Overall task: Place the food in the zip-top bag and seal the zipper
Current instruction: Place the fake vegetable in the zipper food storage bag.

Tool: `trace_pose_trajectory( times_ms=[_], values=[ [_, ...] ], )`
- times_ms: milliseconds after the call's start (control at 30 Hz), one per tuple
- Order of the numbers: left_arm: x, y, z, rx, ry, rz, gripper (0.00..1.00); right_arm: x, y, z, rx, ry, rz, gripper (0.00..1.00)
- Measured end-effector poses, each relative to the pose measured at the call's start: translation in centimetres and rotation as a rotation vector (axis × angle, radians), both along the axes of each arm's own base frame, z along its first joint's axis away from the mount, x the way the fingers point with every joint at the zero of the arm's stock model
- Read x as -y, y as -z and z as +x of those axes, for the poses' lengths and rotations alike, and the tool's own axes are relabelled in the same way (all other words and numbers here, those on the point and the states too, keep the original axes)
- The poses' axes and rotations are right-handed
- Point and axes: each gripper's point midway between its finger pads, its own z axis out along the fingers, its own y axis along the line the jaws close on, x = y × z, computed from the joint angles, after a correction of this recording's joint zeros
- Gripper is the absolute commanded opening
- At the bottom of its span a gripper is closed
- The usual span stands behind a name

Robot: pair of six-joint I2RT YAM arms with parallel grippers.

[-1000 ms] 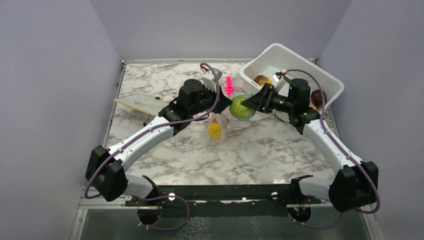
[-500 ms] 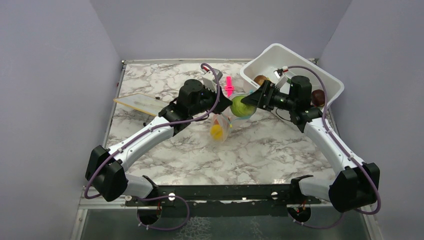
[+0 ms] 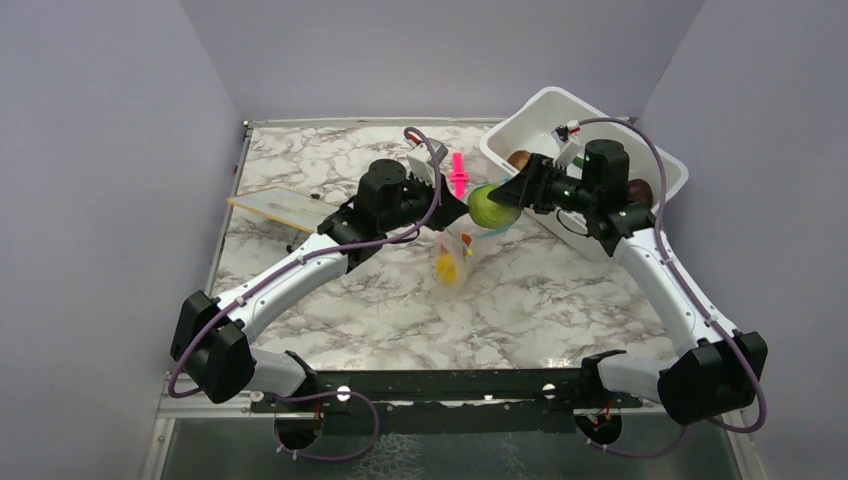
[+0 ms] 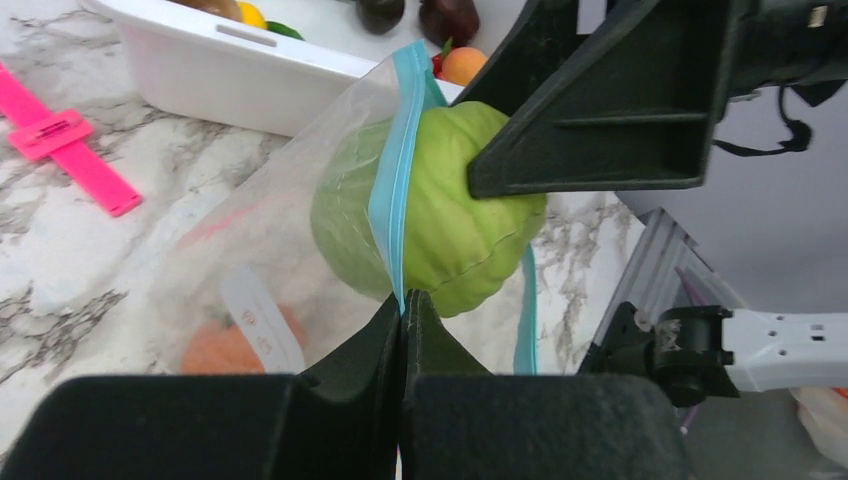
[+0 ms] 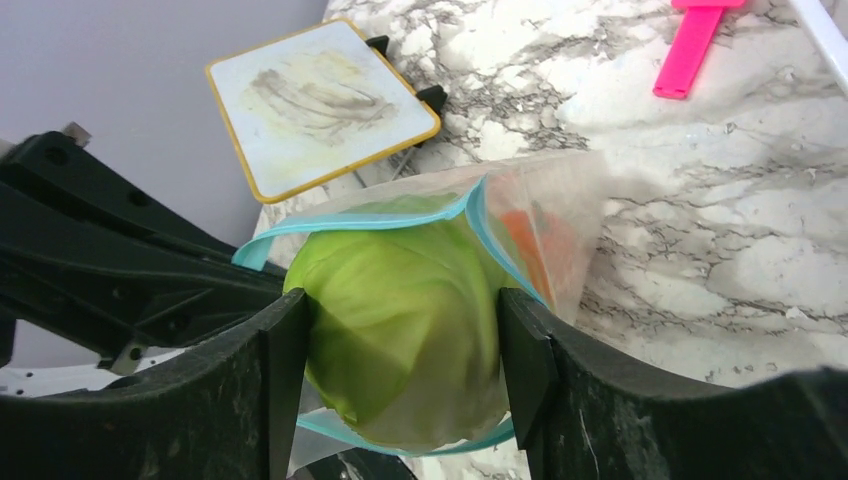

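Right gripper (image 5: 400, 345) clenched on green ball (image 5: 395, 300), centre of top view; ball sits partway in mouth of zip-top bag (image 4: 260, 230), zipper (image 4: 392, 180) ringing it; left gripper (image 4: 403, 305) pinched tight on zipper edge; yellow piece (image 3: 447, 268) and orange piece (image 4: 215, 350) inside bag; white tub (image 3: 520, 112), upper right, holds further pieces; pink clip (image 3: 459, 172) just left of tub; pale board (image 3: 280, 205) at left, well apart.

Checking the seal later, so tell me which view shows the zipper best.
Right wrist: the zipper loops open around the green ball. Left wrist shows a stretch up close, pinched in the left gripper; top external barely shows it.
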Motion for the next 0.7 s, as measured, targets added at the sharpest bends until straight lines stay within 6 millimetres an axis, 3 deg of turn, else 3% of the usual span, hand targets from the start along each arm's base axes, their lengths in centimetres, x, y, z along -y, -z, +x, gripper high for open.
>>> trace_pose_trajectory(
  times_ms=[233, 467, 700],
  values=[
    [0.8, -0.8, -1.2, -0.037, 0.062, -0.057, 0.00, 0.5, 1.8, -0.3, -0.021, 0.001, -0.073, 0.52],
    [0.9, -0.8, -1.3, -0.047, 0.067, -0.061, 0.00, 1.1, 3.6, -0.5, -0.055, 0.014, -0.151, 0.72],
    [0.9, -0.8, -1.3, -0.047, 0.069, -0.065, 0.00, 0.6, 2.0, -0.4, -0.031, 0.002, -0.123, 0.81]
  ],
)
